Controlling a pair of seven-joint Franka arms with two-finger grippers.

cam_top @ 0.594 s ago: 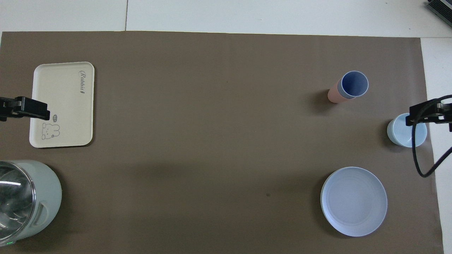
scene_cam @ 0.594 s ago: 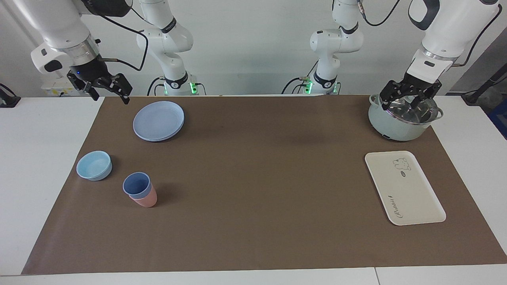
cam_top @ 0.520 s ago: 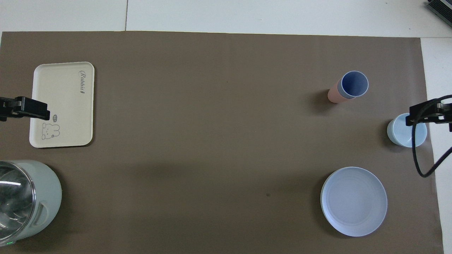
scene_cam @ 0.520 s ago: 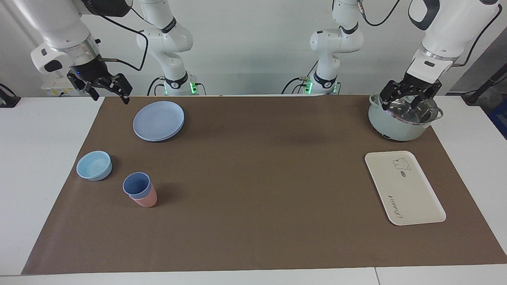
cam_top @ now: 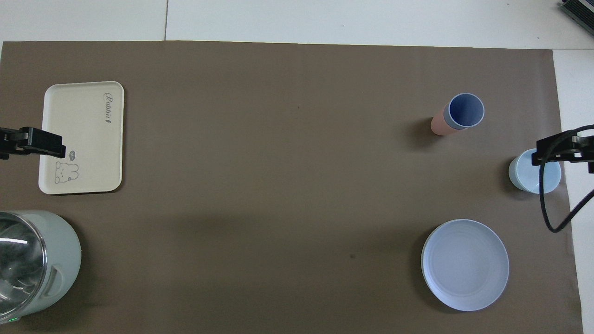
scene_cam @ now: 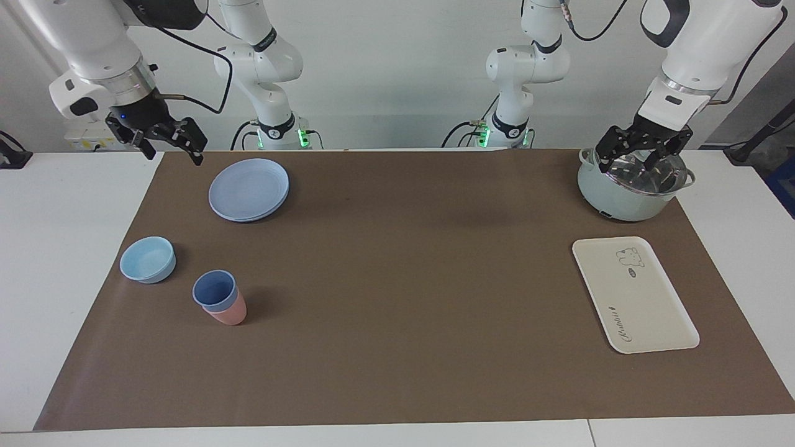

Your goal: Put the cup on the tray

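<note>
Cup (scene_cam: pixel 214 290) stands upright, nested in a salmon-pink tumbler (scene_cam: pixel 228 313) of the same tapered shape, on the brown mat (scene_cam: pixel 397 279) toward the right arm's end of the counter (scene_cam: pixel 62 248), just as it stood a moment ago. Nearby sit a shallow light-blue bowl (scene_cam: pixel 148 259) and a round blue plate (scene_cam: pixel 249 189), both smooth plastic. Well apart, at the left arm's end, the tray (scene_cam: pixel 634 293) lies flat and cream-white with rounded corners. Since the earlier frame the right pincer (scene_cam: pixel 163 138) has stayed at about the same height over the mat's corner, fingers spread wide. The left pincer (scene_cam: pixel 640 148) hangs unmoved over the tray, fingers also apart.
</note>
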